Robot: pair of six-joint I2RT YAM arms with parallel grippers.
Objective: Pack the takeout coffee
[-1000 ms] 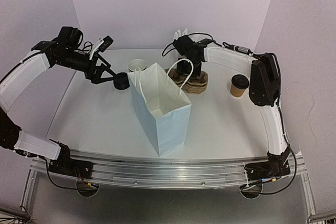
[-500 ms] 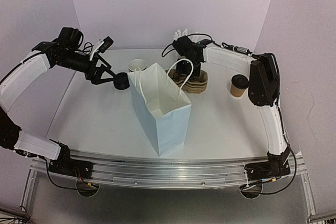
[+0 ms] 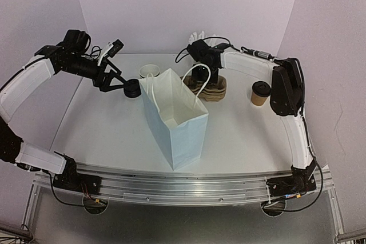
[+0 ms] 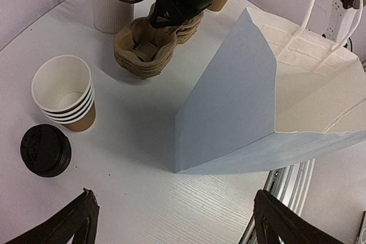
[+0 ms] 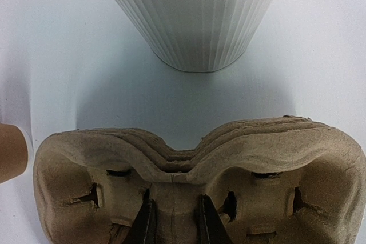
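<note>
While the right hand (image 5: 174, 224) pinches the centre ridge of the top cup carrier (image 5: 86, 158), jaws nearly closed, the left hand (image 4: 174, 221) hangs wide open and empty above the loose lid (image 4: 46, 150) and stacked cups (image 4: 64, 92). One lidded cup (image 3: 261, 93) stands mid-right, well apart from the bag (image 3: 174, 118), which stands open-mouthed at centre near the desk (image 3: 114, 130) front edge.

Your bag (image 3: 182, 132) is pale blue outside and white inside, with white handles. At its eleven o'clock sit nested cups (image 4: 64, 92), kraft brown with white rims and insides, and beside them a black lid (image 4: 46, 150) (faintly embossed on top). At one o'clock you have tan pulp carriers (image 5: 194, 158) and a white holder (image 5: 197, 15), ribbed vertically. At two o'clock one brown lidded cup (image 3: 261, 94) wears a black top. The surface (image 4: 143, 210) is white with fine wood grain.
</note>
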